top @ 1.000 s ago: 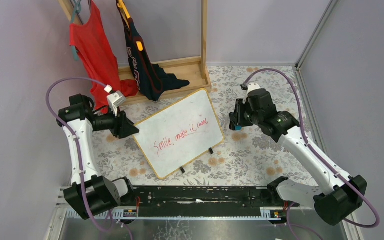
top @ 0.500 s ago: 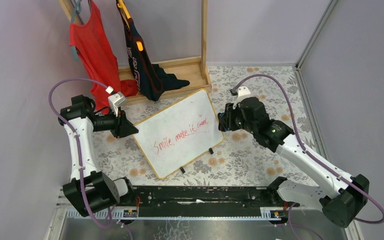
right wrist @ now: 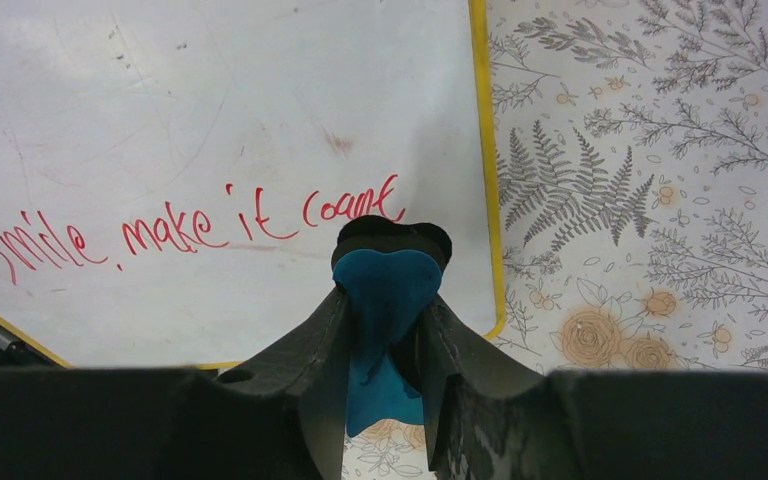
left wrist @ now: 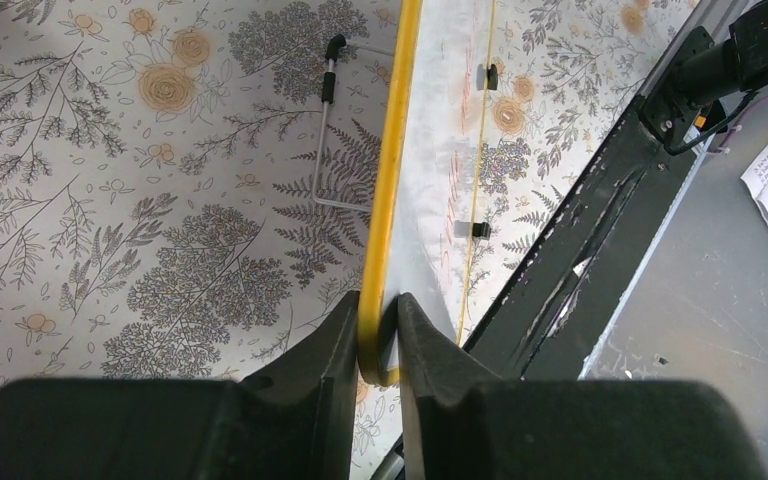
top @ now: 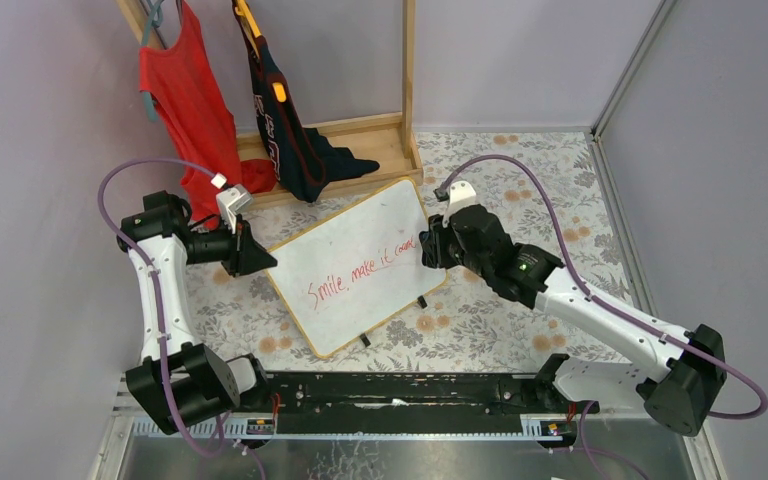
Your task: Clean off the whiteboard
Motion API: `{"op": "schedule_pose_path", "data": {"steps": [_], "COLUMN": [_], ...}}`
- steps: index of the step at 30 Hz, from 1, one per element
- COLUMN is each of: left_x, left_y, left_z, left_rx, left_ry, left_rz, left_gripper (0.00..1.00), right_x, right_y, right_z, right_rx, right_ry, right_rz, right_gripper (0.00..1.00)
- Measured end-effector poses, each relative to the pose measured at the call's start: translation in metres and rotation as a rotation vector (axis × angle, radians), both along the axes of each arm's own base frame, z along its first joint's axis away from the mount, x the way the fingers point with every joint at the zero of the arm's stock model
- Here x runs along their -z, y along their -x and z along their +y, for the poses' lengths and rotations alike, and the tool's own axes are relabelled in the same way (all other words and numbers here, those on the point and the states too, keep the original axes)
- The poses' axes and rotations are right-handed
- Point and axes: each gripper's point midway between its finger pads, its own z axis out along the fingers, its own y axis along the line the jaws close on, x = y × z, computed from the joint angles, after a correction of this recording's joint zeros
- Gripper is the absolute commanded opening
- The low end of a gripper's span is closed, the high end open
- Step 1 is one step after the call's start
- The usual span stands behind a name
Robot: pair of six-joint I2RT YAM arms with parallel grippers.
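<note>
The whiteboard (top: 360, 240) lies tilted on the floral cloth, with red writing (top: 360, 272) across it. My left gripper (top: 265, 262) is shut on the board's left corner; in the left wrist view its fingers (left wrist: 335, 340) pinch the yellow frame (left wrist: 388, 180). My right gripper (top: 427, 250) hangs over the board's right edge, shut on a blue eraser pad (right wrist: 385, 290). In the right wrist view the pad sits just below the last red word (right wrist: 352, 205) on the whiteboard (right wrist: 210, 110).
A wooden clothes rack (top: 365, 135) stands behind the board, with a red shirt (top: 185, 100) and a dark garment (top: 280, 125) hanging from it. A black rail (top: 400, 390) runs along the near edge. Grey walls close in both sides.
My right arm has swung left with the blue pad, from beside the board to over its right edge. My left gripper has closed on the board's corner.
</note>
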Motion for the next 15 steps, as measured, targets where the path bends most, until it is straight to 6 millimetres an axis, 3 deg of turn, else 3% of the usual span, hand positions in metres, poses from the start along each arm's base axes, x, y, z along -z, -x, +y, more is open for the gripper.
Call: {"op": "schedule_pose_path", "data": {"steps": [2,8,15], "left_x": [0.000,-0.001,0.001], "left_y": [0.000,0.000,0.001], "left_z": [-0.001,-0.003,-0.003], "left_rx": [0.000,0.005,0.005], "left_ry": [0.002,0.009,0.011], "left_rz": [0.002,0.004,0.007], "left_gripper": [0.00,0.00,0.00], "right_x": [-0.002,-0.003,0.022], "right_y": [-0.002,-0.004,-0.013], "right_z": [0.000,0.000,-0.012], "right_rx": [0.008,0.021,0.067], "right_ry": [-0.002,-0.018,0.019], "right_rz": [-0.014,-0.069,-0.143], "right_gripper": [0.00,0.00,0.00]}}
